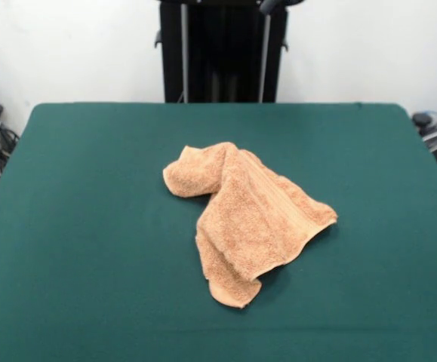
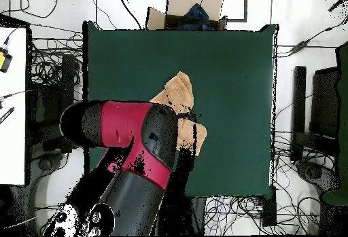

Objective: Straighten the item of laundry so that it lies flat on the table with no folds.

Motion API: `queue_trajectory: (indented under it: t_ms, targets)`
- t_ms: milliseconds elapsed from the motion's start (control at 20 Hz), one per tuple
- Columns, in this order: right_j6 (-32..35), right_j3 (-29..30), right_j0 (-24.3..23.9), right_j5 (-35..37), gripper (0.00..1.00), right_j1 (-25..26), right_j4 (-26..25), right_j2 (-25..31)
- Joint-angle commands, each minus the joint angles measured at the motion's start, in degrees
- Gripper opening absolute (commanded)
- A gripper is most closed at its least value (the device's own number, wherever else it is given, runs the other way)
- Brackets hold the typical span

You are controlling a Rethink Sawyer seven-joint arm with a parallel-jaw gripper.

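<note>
Green table point(image 1: 75, 226) holds a crumpled towel point(image 1: 248, 215); arm point(image 2: 129, 136) overhangs it, gripper state unclear.

towel point(image 1: 248, 219) light orange-tan, plain terry; table point(image 1: 90, 226) dark green; arm point(image 2: 129, 146) red and black; pedestal point(image 1: 222, 49) black.

The towel point(image 1: 248, 219) is lying crumpled a little right of the front view's centre, on the green table point(image 1: 90, 226). It is light orange-tan and fluffy, with a flat woven band showing near its right edge. One end is bunching into a rolled lump at the upper left, one corner is pointing right, and another is trailing toward the bottom. In the overhead view the towel point(image 2: 178, 93) is showing only partly, near the centre.
</note>
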Motion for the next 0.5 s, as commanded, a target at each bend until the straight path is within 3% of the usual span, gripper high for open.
queue_trajectory:
  t_ms: [50,350,500]
  targets:
    - [14.74,8.44,-6.3,-11.46,1.0,-0.11,8.56,12.11]
    - [9.88,10.96,-12.46,-11.95,1.0,1.06,16.05,20.16]
    - [9.09,10.54,-13.52,-11.22,1.0,2.23,16.86,21.07]
